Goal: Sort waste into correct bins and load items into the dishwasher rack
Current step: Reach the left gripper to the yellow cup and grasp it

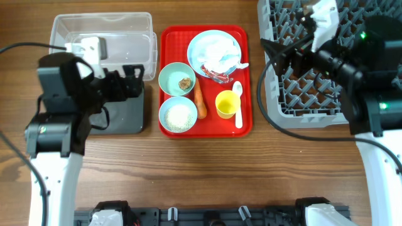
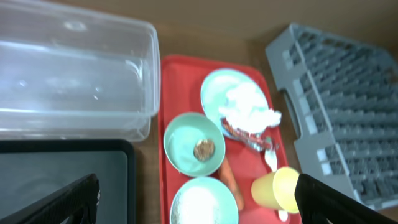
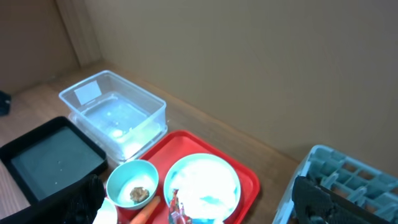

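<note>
Tissue [image 1: 218,51], crumpled on the plate [image 1: 195,45] at the red tray's [image 1: 172,40] back, looks feather-light, soft and crushable, best pinched at its raised top, while the jaws of left gripper [image 1: 137,80] and right gripper [image 1: 271,55] stand spread, empty.

Red tray [image 1: 168,37]: crowded; I get only narrow gaps between plate [image 1: 207,41], green bowl [image 1: 171,74] and cup [image 1: 226,103].
Table [image 1: 201,169] in front: bare, I pass freely.
Tub [image 1: 125,28]: open on top.
</note>
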`<control>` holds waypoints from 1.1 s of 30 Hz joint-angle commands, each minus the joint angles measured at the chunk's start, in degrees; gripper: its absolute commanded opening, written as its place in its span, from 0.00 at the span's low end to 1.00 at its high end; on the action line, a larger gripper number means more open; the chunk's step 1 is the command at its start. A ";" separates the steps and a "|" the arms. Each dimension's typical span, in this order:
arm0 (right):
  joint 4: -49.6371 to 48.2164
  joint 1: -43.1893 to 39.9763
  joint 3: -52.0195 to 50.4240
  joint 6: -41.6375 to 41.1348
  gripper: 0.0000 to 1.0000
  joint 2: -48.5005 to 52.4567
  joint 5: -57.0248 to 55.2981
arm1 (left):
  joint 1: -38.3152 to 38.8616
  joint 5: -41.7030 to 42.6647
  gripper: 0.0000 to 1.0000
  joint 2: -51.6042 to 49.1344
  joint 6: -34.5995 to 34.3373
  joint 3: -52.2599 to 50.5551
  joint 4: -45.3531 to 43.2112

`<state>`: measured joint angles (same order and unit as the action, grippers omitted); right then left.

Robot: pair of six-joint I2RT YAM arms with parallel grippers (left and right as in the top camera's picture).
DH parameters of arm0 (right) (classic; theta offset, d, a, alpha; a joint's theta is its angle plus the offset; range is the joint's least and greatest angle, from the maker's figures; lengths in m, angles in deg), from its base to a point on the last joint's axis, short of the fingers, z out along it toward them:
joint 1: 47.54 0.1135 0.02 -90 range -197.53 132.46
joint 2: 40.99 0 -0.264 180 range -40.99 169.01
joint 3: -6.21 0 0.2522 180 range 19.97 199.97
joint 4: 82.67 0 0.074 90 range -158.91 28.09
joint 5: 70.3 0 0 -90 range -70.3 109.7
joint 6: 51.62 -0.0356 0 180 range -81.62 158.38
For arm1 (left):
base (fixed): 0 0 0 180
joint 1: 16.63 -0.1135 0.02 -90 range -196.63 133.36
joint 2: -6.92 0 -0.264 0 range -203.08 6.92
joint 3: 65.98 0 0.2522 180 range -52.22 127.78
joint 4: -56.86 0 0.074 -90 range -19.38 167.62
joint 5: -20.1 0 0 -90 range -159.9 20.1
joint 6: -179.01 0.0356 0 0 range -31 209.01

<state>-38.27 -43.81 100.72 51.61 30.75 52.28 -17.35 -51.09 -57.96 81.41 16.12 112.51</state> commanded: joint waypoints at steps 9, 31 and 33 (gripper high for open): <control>-0.13 0.28 1.46 -6.75 1.00 2.95 0.59 | 1.73 0.02 1.00 -5.35 -3.98 1.27 -1.31; 6.34 0.28 1.46 -6.75 1.00 2.95 0.07 | 25.42 -21.70 1.00 -17.20 -4.92 5.31 -8.57; 7.26 0.28 1.46 -6.78 0.99 2.95 -1.29 | 27.19 -21.68 0.98 -19.87 -4.92 5.31 -8.35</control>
<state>-31.91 -43.81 100.81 45.47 33.16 52.23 7.16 -69.26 -73.88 77.08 20.88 103.99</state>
